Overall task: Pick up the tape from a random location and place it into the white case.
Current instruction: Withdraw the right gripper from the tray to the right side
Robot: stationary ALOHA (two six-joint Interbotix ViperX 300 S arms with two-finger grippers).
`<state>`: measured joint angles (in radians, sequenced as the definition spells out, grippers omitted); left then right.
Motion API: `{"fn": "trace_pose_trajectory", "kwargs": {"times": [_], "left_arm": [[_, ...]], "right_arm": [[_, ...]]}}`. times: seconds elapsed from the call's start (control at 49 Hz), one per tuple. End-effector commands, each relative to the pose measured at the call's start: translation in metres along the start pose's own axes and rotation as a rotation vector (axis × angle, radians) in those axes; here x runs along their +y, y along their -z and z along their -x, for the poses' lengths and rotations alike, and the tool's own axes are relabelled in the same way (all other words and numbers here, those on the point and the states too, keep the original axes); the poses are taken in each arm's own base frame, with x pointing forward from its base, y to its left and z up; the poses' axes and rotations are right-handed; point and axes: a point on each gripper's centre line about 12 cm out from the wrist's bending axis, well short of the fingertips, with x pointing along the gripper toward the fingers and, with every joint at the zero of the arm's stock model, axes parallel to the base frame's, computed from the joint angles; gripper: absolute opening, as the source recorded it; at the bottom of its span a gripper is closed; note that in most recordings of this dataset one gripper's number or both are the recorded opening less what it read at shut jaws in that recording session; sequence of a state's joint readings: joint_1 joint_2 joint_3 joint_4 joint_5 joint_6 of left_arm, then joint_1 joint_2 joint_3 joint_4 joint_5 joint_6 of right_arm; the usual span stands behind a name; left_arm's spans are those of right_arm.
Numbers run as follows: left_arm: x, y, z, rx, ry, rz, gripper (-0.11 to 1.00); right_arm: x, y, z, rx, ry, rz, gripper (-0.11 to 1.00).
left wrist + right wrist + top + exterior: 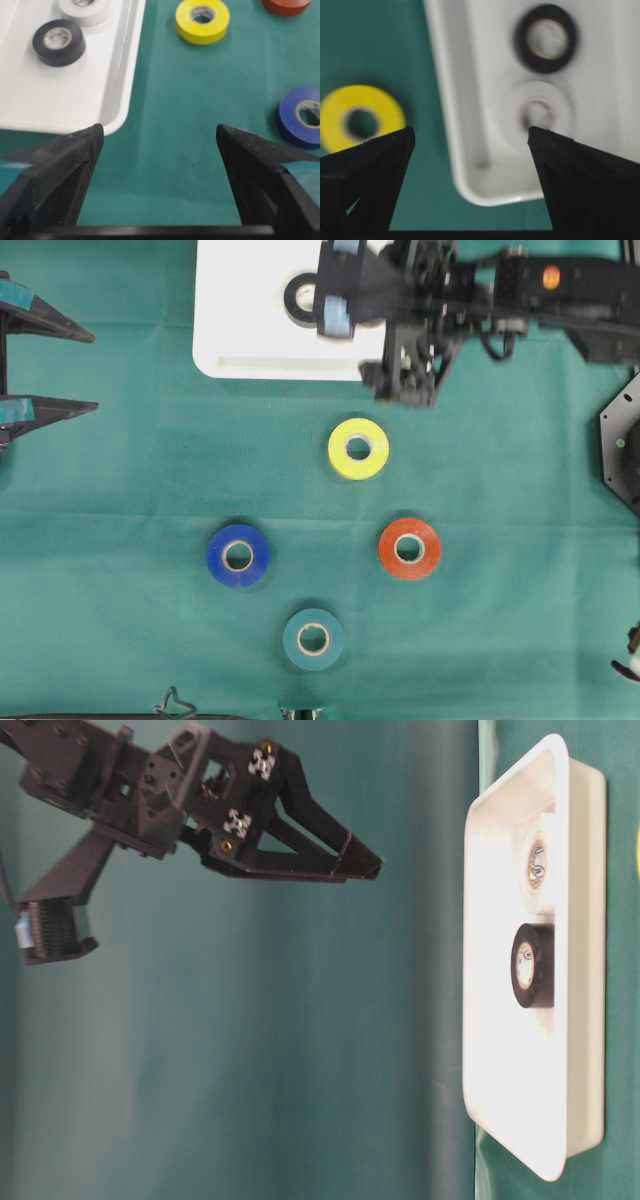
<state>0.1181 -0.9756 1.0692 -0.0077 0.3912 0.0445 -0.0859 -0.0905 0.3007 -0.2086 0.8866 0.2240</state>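
Observation:
The white case lies at the top of the green cloth with a black tape in it. A white tape sits in the case beside the black tape. Yellow, orange-red, blue and teal tapes lie flat on the cloth below the case. My right gripper hovers over the case's right end, open and empty. In its wrist view the right gripper frames a corner of the case. My left gripper stands open and empty at the left edge, far from the tapes.
The left wrist view shows the left gripper above bare cloth, with the case rim ahead on its left and the yellow tape and blue tape further off. A black mount sits at the right edge.

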Motion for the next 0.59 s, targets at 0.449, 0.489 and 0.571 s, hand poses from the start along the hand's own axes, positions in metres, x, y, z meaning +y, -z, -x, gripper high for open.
{"fn": "trace_pose_trajectory", "kwargs": {"times": [0.449,0.489,0.571], "left_arm": [[0.000,-0.005,0.000,-0.014,-0.001,0.004,0.96],[0.000,-0.005,0.000,-0.017,-0.001,0.004,0.96],[0.000,-0.005,0.000,-0.017,-0.001,0.004,0.96]], "right_arm": [[0.013,-0.005,0.024,-0.083,-0.020,0.019,0.89],[0.013,-0.004,0.028,-0.106,-0.025,0.017,0.89],[0.011,-0.001,0.039,-0.156,-0.036,0.015,0.89]]}}
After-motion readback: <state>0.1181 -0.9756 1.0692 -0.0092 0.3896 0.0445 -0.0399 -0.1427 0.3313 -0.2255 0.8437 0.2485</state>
